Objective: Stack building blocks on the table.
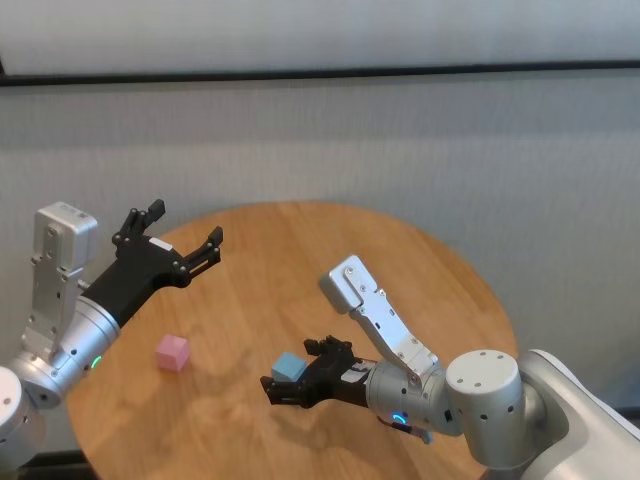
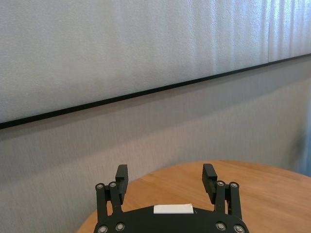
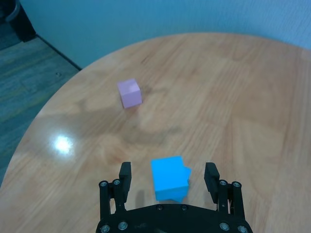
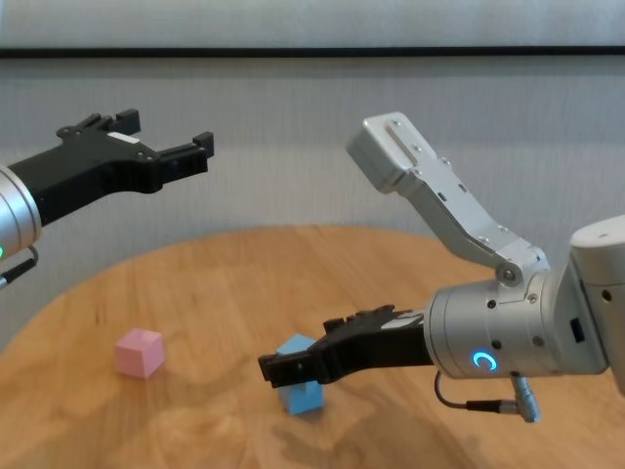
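Two light blue cubes (image 3: pixel 169 177) stacked, seemingly askew, pink cube (image 3: pixel 129 93) apart

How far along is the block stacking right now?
Done: one blue block sits on another blue block, slightly twisted. In hand: nothing; the right claw is open around the top block with gaps both sides. Left: the pink block lies alone on the table. The left claw hangs open, raised.

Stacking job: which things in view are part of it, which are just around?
Task things:
- two blue blocks, one stacked skewed on the other, between the open right hand
- pink block, alone
- table

Not in play:
- left hand, open, raised above the table
- wall
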